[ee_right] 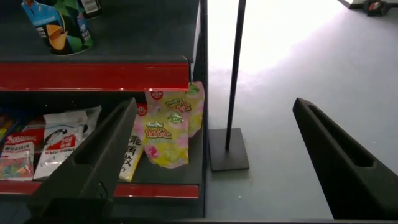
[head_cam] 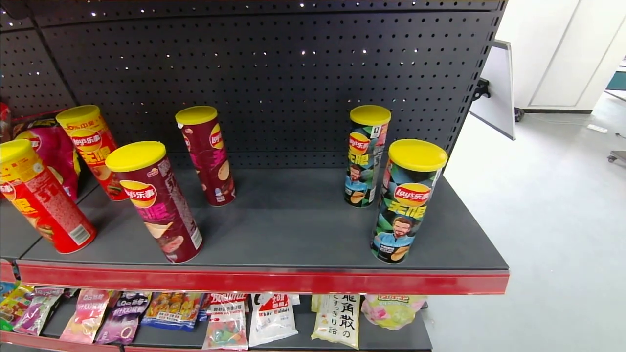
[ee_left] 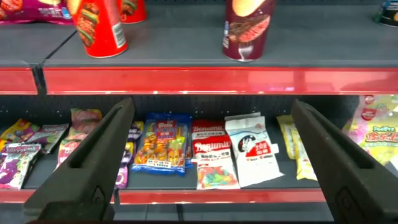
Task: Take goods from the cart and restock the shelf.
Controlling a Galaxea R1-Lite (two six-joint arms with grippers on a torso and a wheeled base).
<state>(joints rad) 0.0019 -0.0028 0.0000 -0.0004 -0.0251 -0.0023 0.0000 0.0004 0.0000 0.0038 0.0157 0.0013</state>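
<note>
Six goods stand upright on the dark grey metal shelf [head_cam: 293, 220]: two red cardboard tubes with yellow plastic lids [head_cam: 44, 203], two maroon tubes [head_cam: 161, 205] and two green-and-blue tubes [head_cam: 403, 205]. Both black pincers face the tier beneath, well apart from every tube. Left gripper [ee_left: 211, 109]: fingers spread wide, holding nothing, before a row of flat snack bags [ee_left: 165, 143]. Right gripper [ee_right: 214, 106]: likewise wide open and empty, at the shelf's right end.
</note>
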